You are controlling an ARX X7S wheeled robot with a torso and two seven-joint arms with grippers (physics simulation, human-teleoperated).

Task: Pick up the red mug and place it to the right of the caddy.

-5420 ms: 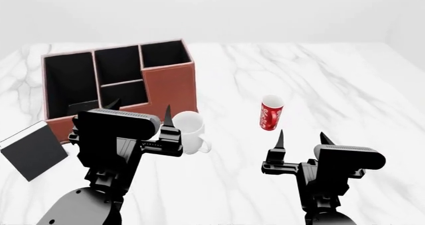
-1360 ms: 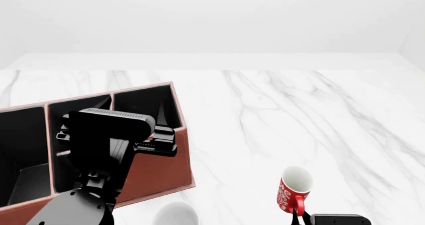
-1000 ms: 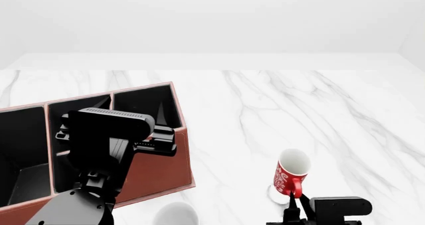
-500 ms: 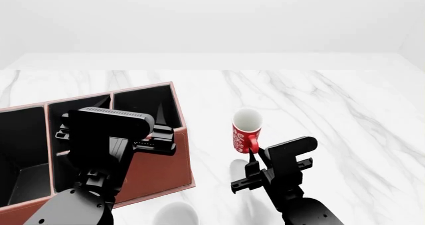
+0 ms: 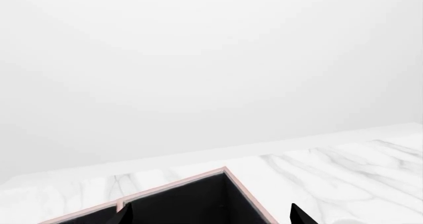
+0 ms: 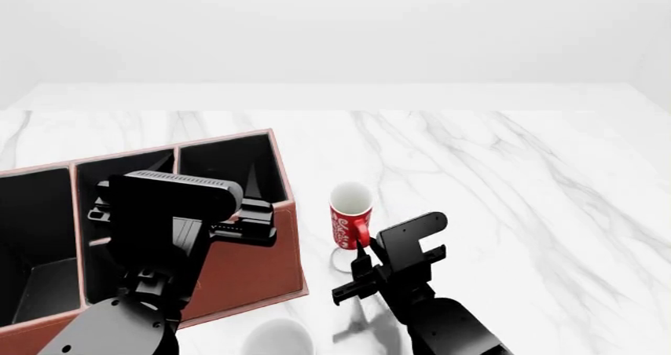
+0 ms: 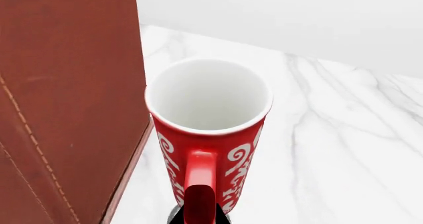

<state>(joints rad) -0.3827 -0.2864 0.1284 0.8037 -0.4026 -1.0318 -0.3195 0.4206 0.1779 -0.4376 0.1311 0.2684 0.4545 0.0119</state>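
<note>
Two dark fingertips (image 5: 296, 215) of the left gripper (image 5: 210, 215) stand spread over the caddy (image 5: 198, 199), nothing between them. Head view: right gripper (image 6: 364, 254) pinches the handle of the mug (image 6: 350, 216), which is upright, raised off the table (image 6: 504, 182), just right of the caddy (image 6: 251, 265). Right wrist view: mug (image 7: 210, 135) sits directly ahead, handle toward the camera, beside the caddy wall (image 7: 66, 100).

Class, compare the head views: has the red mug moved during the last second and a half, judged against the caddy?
Yes. The red mug, held by its handle in the right gripper, has travelled leftward and farther up the marble table, ending close beside the caddy.
</note>
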